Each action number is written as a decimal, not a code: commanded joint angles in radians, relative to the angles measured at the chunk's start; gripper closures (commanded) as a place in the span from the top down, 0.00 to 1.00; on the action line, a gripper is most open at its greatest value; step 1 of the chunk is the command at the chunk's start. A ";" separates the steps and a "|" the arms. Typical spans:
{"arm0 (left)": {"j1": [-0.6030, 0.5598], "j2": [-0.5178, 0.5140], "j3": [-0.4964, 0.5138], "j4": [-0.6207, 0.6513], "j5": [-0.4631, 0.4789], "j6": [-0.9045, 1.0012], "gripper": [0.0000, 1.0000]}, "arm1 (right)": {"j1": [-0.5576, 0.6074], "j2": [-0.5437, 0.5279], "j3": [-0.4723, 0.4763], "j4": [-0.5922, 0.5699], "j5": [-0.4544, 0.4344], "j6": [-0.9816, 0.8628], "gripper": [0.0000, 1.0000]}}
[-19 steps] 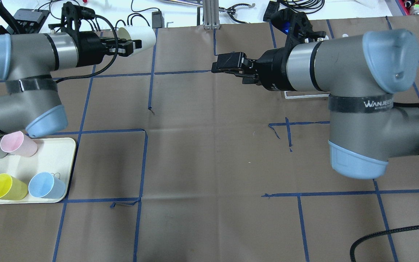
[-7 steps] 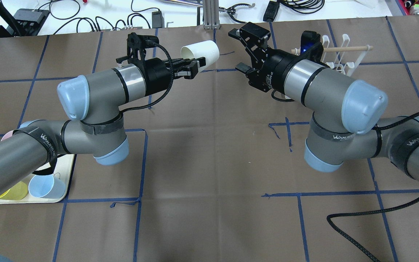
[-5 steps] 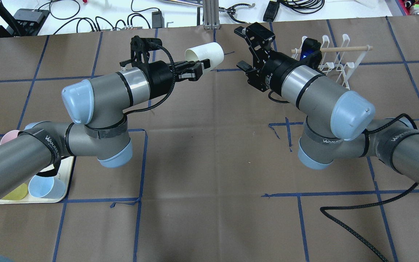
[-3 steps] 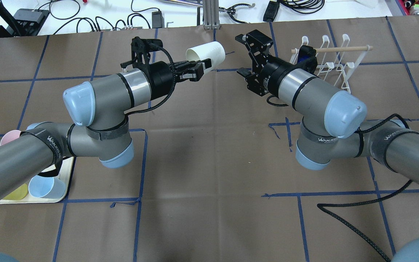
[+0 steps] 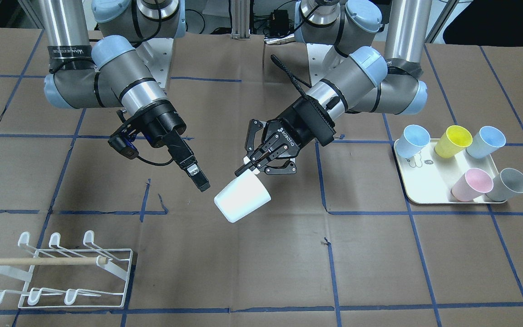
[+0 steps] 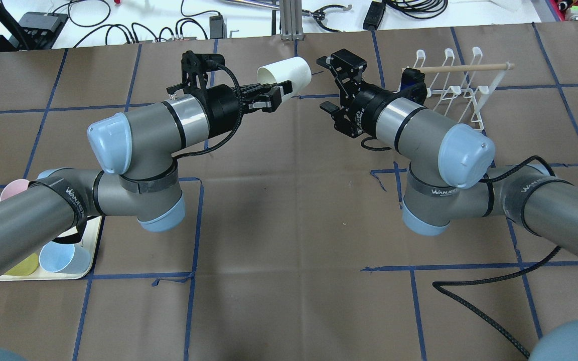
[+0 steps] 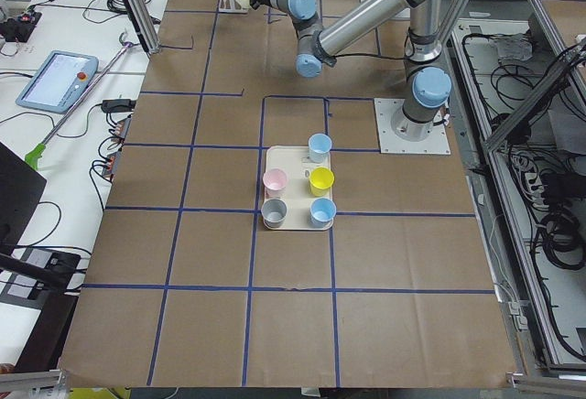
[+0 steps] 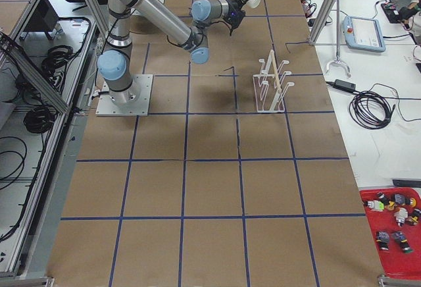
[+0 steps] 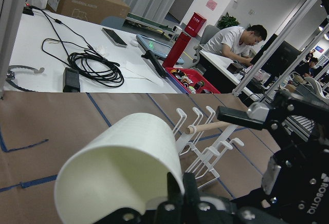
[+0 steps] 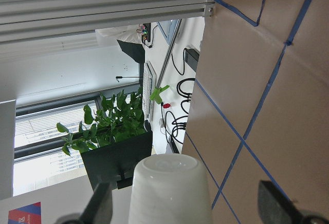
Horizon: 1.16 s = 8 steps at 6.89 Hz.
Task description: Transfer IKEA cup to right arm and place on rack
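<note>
Left arm pose: the left arm (image 6: 138,125) enters at the lower left of the overhead view, bends at the elbow, and reaches up toward the upper centre, wrist nearly level.
Left gripper: the left gripper (image 6: 273,97) pinches the wall of the white cup (image 6: 289,75) at its rim; in its wrist view one finger lies along the inside of the mouth.
Cup position: held in the air above the table (image 6: 289,225), lying on its side, with the open mouth toward the left gripper and the closed base toward the right gripper (image 6: 335,82).
Right arm pose: the right arm (image 6: 419,130) enters at the lower right and angles up and leftward, its wrist aimed at the cup's base.
Right gripper: fingers spread wide, near the cup but apart from it; its wrist view frames the base between the two fingertips.
Rack: the rack (image 6: 469,66) stands on the table in the upper right, behind the right wrist.
Tray: the tray (image 5: 418,181) at the right of the front-facing view holds five coloured cups (image 5: 472,184).
Hidden or unclear: overhead, the left arm covers most of the tray; front-facing, the right gripper is seen edge-on, so only one finger shows; both side views render the grippers too small to judge.
Legible writing: "ROBOTIQ" on the left gripper's body; "WANJEE…" on the black band (image 6: 439,190) of the right arm, remainder unreadable.
</note>
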 commanded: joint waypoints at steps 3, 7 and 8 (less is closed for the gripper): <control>-0.005 -0.002 0.003 0.000 0.001 -0.007 0.00 | 0.045 0.073 -0.078 0.015 0.000 0.003 0.99; -0.006 -0.002 0.003 0.000 0.003 -0.027 0.00 | 0.053 0.096 -0.126 0.021 -0.002 0.005 0.99; -0.006 -0.002 0.003 0.000 0.003 -0.033 0.00 | 0.054 0.107 -0.132 0.021 0.000 0.011 0.99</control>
